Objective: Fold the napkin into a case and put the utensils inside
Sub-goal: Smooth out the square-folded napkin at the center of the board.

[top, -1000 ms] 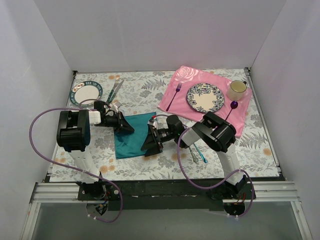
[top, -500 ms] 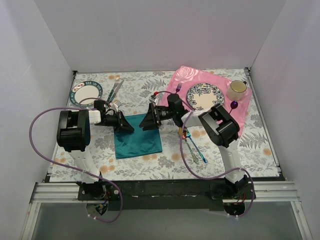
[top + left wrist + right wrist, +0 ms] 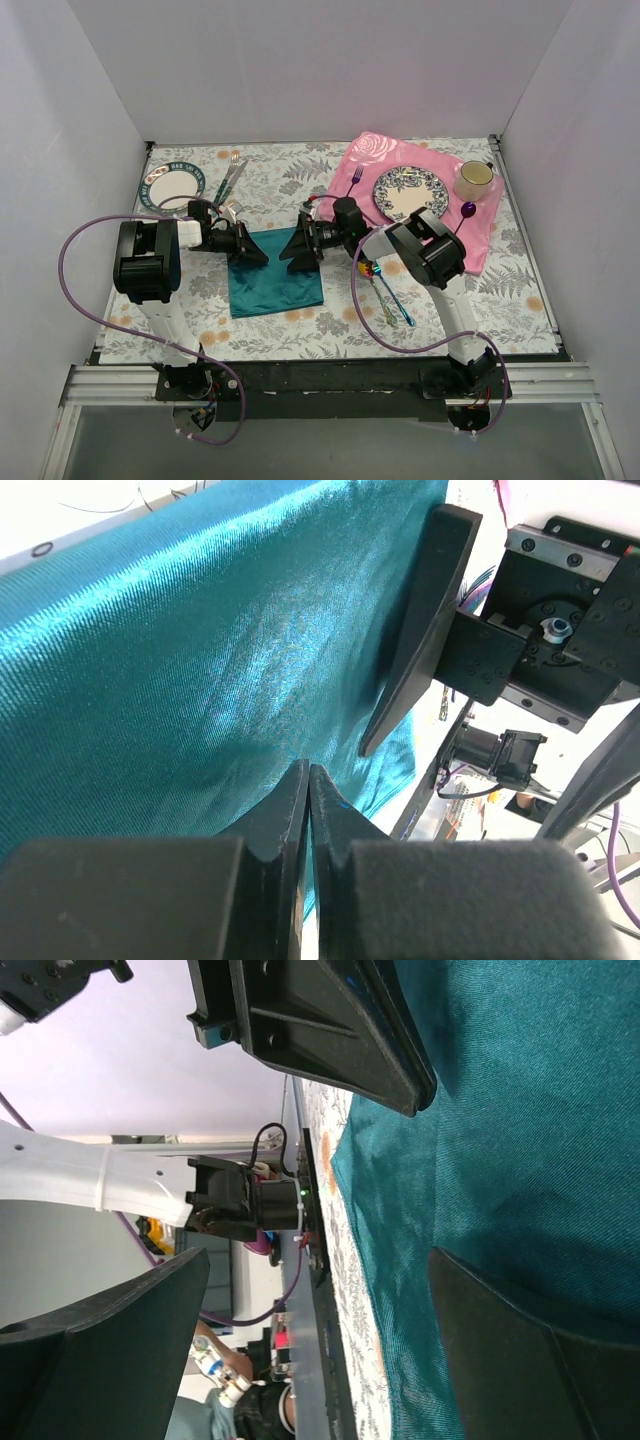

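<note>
Teal napkin [image 3: 275,285] on floral tabletop [image 3: 290,180]: left gripper [image 3: 260,259] jaws clenched over its upper middle; right gripper [image 3: 294,247] jaws spread wide at 1 o'clock, holding nothing.

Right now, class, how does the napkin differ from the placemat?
The napkin is plain teal; the placemat is pink with roses. The napkin is smaller than the placemat. The placemat carries a plate and mug; the napkin carries no dishes. Both lie flat on the table.
</note>
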Tool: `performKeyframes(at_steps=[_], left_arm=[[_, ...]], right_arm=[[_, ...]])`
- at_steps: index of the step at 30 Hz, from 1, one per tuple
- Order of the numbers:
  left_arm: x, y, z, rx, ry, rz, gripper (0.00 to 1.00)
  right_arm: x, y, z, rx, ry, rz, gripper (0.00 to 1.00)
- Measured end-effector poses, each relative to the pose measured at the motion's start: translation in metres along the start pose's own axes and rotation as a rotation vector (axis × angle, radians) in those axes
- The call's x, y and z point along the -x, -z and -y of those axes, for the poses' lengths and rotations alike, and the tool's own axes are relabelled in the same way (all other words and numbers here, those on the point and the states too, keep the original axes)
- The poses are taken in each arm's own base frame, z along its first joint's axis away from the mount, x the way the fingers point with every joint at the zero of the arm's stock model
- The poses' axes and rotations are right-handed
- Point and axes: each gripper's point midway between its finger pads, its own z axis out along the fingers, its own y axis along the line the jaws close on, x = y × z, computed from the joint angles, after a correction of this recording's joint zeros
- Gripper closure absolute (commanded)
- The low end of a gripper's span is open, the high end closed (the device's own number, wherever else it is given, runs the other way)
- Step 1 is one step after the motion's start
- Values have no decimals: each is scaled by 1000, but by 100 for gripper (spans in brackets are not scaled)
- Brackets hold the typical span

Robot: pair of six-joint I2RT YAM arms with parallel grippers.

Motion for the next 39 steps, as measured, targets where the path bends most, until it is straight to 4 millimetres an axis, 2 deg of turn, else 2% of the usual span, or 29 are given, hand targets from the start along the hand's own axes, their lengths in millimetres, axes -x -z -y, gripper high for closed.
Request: performKeyframes(at_steps=[4, 6, 13, 16, 19, 24, 27, 34, 36, 39], left_arm=[[0, 0, 0, -2, -1, 0, 100], [0, 0, 0, -3, -2, 0, 100], [2, 2, 7, -25, -25, 7, 100], [4, 4, 10, -30, -37, 13, 100], [4, 4, 11, -30, -38, 14, 100], [2, 3, 9, -28, -35, 12, 100], [-1, 3, 8, -26, -27, 8, 100], [0, 4, 10, -39, -27, 8, 100], [3, 5, 16, -63, -26, 11, 100], [18, 10, 31, -106, -46, 42, 100]], right_arm=[[4, 2, -5, 9, -31, 11, 1], [13, 2, -11, 18, -45, 27, 1], [77, 4, -65, 110, 49, 151, 1], [103, 3, -74, 137, 87, 199, 1], [117, 2, -58, 130, 69, 234, 1], [117, -1, -12, 86, -25, 246, 1], [117, -1, 8, 67, -62, 252, 1], [123, 4, 9, 79, -87, 272, 1], [123, 5, 10, 87, -95, 274, 1], [123, 5, 10, 101, -101, 277, 1]])
